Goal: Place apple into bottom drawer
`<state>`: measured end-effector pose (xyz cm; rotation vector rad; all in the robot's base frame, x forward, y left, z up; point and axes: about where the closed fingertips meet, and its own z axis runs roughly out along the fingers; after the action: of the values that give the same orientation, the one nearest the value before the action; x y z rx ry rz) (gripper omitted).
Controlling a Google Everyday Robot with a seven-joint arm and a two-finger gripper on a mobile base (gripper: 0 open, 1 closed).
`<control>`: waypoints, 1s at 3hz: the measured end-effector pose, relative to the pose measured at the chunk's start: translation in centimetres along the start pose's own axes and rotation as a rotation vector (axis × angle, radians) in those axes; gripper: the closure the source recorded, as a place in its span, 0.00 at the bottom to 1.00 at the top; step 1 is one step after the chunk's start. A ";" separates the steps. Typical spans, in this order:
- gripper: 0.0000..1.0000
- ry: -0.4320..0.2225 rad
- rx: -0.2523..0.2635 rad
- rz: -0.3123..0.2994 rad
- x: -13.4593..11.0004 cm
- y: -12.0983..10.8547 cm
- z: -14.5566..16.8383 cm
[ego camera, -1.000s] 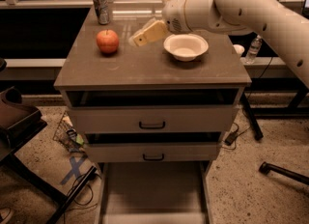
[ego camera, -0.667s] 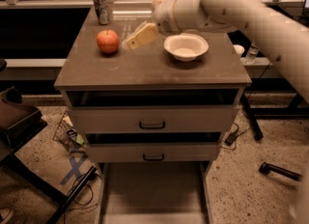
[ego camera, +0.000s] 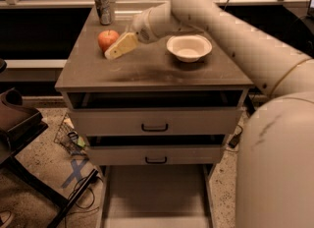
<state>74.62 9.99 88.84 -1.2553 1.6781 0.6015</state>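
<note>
The arm [ego camera: 235, 40] reaches left across the bench [ego camera: 147, 72]. Under it, the bottom drawer [ego camera: 154, 192] stands pulled out. A bowl [ego camera: 189, 47] sits right of the claw [ego camera: 120, 47]. The claw is just beside the apple [ego camera: 108, 39] on the bench; how wide it is cannot be told. A can [ego camera: 103, 6] stands behind.

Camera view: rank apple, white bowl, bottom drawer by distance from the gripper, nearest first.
The gripper is over the left rear part of the cabinet top.
1. Apple: right beside the gripper, on its left in the picture.
2. White bowl: on the same top, off to the right.
3. Bottom drawer: open, far below, near the floor.
</note>
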 end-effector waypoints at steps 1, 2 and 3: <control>0.00 -0.003 -0.040 0.027 0.5 0.5 3.1; 0.00 -0.011 -0.064 0.051 0.8 0.6 5.7; 0.25 -0.035 -0.086 0.061 0.3 0.3 8.3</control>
<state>77.48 16.67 84.75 -1.2506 1.6819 0.7352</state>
